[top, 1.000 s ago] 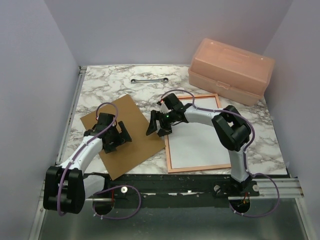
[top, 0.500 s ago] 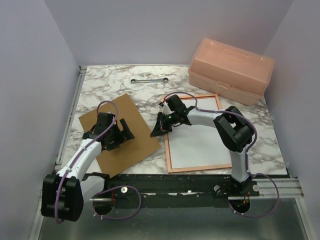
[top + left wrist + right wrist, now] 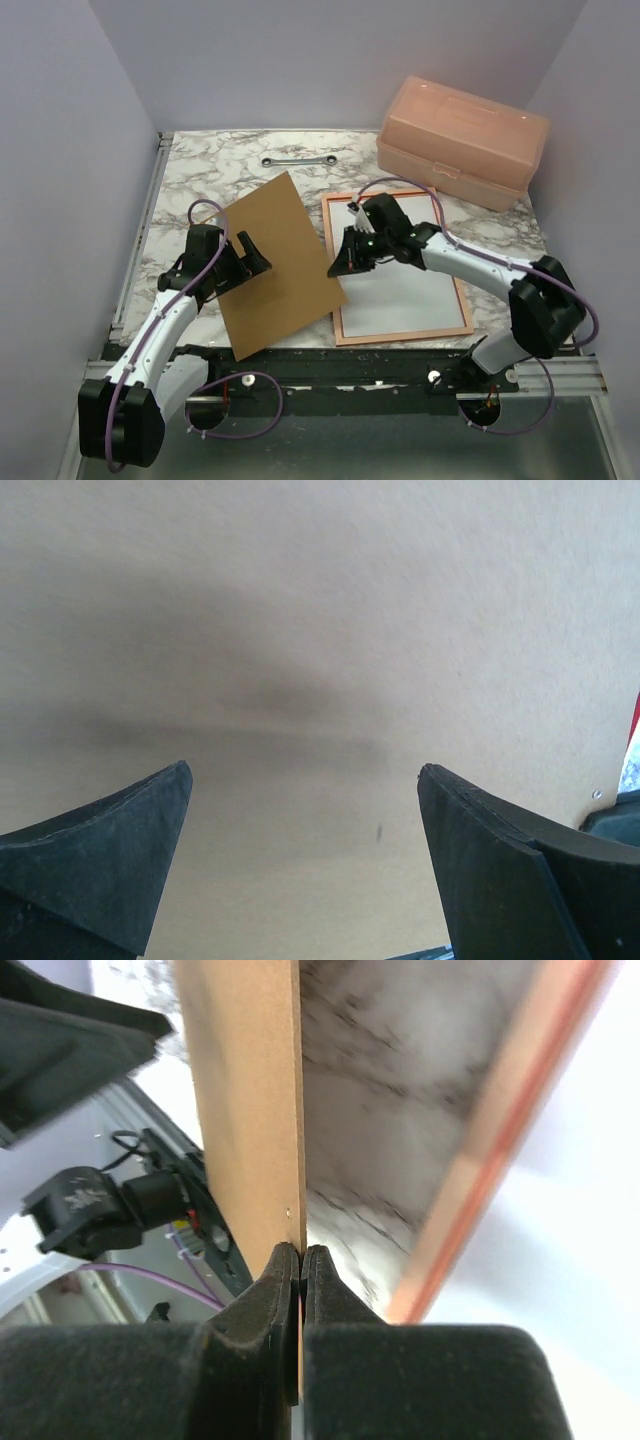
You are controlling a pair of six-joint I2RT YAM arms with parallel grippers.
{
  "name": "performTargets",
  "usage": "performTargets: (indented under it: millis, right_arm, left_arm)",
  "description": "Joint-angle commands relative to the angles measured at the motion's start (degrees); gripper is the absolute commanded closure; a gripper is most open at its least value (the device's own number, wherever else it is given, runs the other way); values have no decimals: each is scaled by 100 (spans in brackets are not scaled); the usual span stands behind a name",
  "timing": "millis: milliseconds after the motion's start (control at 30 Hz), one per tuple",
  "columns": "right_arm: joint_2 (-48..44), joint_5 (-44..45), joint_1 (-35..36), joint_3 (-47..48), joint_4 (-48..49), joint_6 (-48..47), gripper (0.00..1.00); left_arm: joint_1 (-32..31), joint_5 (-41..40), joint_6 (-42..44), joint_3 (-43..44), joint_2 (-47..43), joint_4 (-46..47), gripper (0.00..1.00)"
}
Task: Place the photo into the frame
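The right gripper [image 3: 343, 266] is pinched shut on the edge of the backing board [image 3: 275, 260], frame [image 3: 400, 337] just beside it.
The frame lies back-up on this claw's side away from the board, long axis running away from the bases; the left gripper [image 3: 243, 262] gapes empty over the board, farther off.

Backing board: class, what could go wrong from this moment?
1. The right jaws pinch only the thin edge of the backing board, so it may slip or twist free.
2. In the top view, its corner overlaps the rim of the frame; a swing could knock the frame askew.
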Motion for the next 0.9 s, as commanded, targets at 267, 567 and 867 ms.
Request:
performTargets:
  millis: [267,567,867]
  right_arm:
    - [-2476,2416,-8,-2092,-1293,121,61]
    - [-1375,1844,-288,-1555,-1015,-235,19]
    - [-772,481,-861,-1613,-189,-415,24]
  left_arm:
    - [-76,170,-141,-177,142,301,1]
    - [-120,196,-93,-175,234,262,1]
    - [-147,450,-13,-137,29,303,1]
